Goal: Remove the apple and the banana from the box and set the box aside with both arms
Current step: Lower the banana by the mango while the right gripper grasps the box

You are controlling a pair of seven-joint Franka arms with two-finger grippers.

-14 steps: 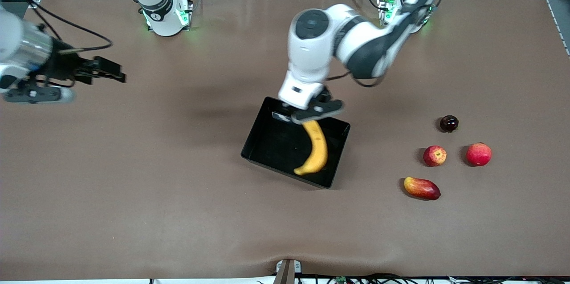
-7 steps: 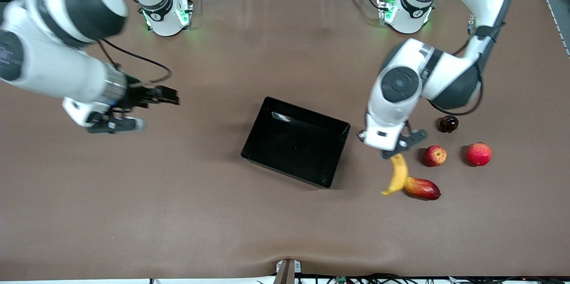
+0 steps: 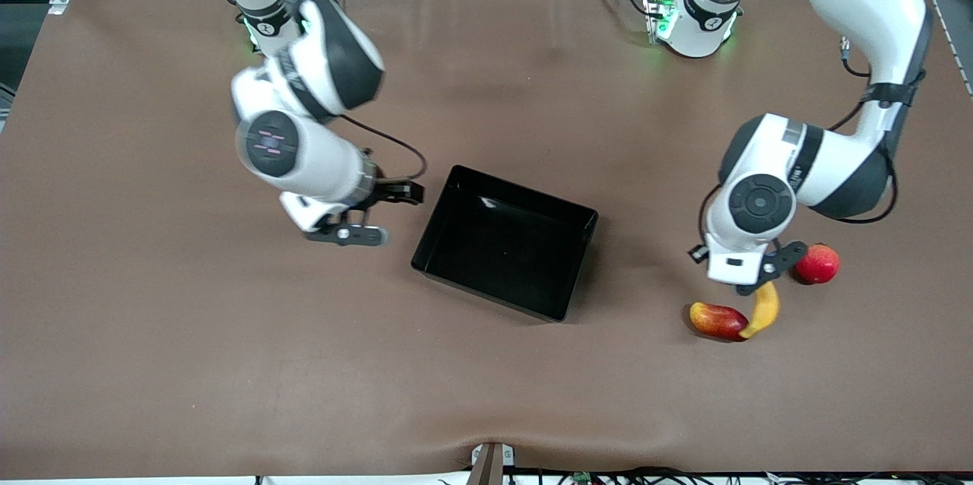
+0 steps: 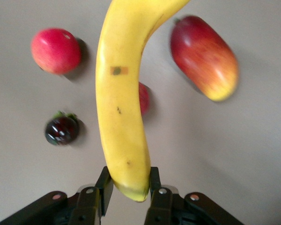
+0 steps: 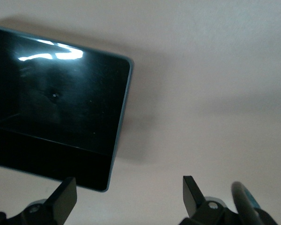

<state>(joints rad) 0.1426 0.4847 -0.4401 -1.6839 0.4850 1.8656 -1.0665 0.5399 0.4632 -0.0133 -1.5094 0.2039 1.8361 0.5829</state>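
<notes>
My left gripper [image 3: 755,281] is shut on one end of the yellow banana [image 3: 765,305], which hangs over the table with its free tip beside the mango. In the left wrist view the banana [image 4: 119,93] sits between the fingers of the left gripper [image 4: 129,177] and hides most of the small red apple [image 4: 144,98]. The apple is hidden under the arm in the front view. The black box [image 3: 505,249] stands empty mid-table. My right gripper [image 3: 382,213] is open and empty beside the box's end toward the right arm. The right wrist view shows this gripper [image 5: 127,185] by the box's corner [image 5: 51,117].
The oblong red-yellow mango [image 3: 717,320] [image 4: 205,56] lies on the table nearer to the front camera than the left gripper. The larger pink-red fruit [image 3: 817,263] [image 4: 55,50] lies beside the gripper. A small dark fruit [image 4: 62,130] lies near the apple.
My left gripper carried the banana from over the box to the fruits at the left arm's end. My right arm swung from the table's end to beside the box.
</notes>
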